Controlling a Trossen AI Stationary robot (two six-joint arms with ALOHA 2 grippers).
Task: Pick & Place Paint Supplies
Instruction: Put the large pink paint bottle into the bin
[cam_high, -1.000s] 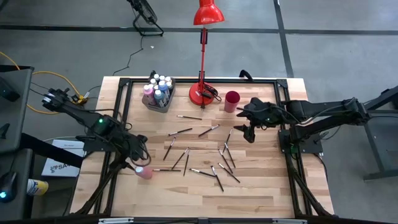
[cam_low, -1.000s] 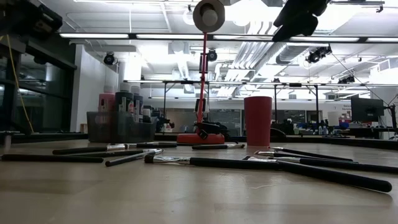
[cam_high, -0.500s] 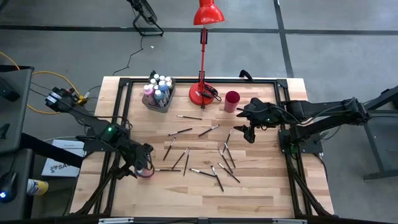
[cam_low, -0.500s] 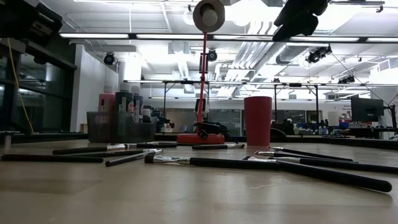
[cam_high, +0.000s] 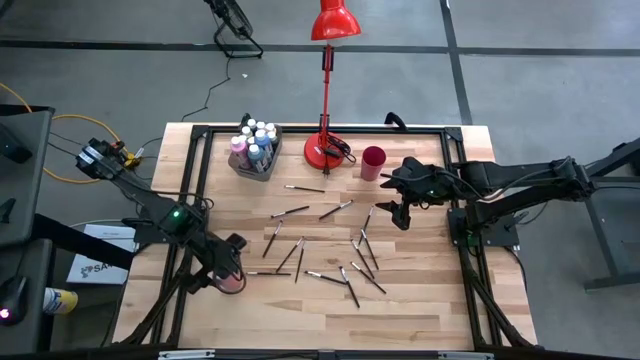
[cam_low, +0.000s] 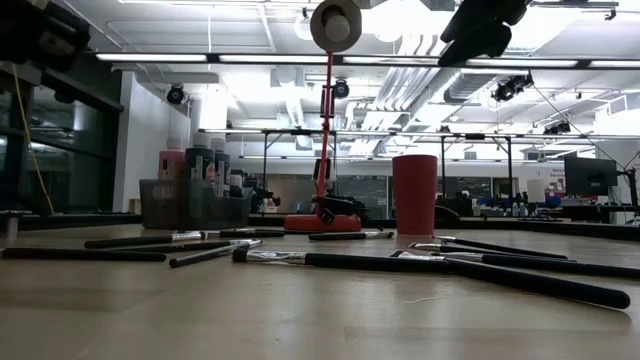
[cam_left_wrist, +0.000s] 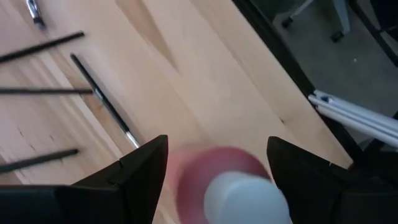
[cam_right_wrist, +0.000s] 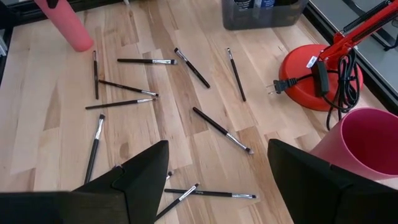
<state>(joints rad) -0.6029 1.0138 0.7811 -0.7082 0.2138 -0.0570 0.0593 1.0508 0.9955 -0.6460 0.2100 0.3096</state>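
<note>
Between my left gripper's (cam_left_wrist: 214, 180) spread fingers stands a blurred pink paint bottle (cam_left_wrist: 227, 186), partly cut off, ungrasped. My right gripper (cam_right_wrist: 214, 186) hangs open above scattered paintbrushes (cam_right_wrist: 222, 130).

Two dark, jointed arms are seen from above, each built of matte black segments. A small green light is shown glowing on the left arm's mid-section. Broad, flat black fingers (cam_left_wrist: 146, 171) with angular edges are seen in both wrist views.

Scattered paintbrushes (cam_high: 322, 243) crowd mid-table (near edge stays bare).
</note>
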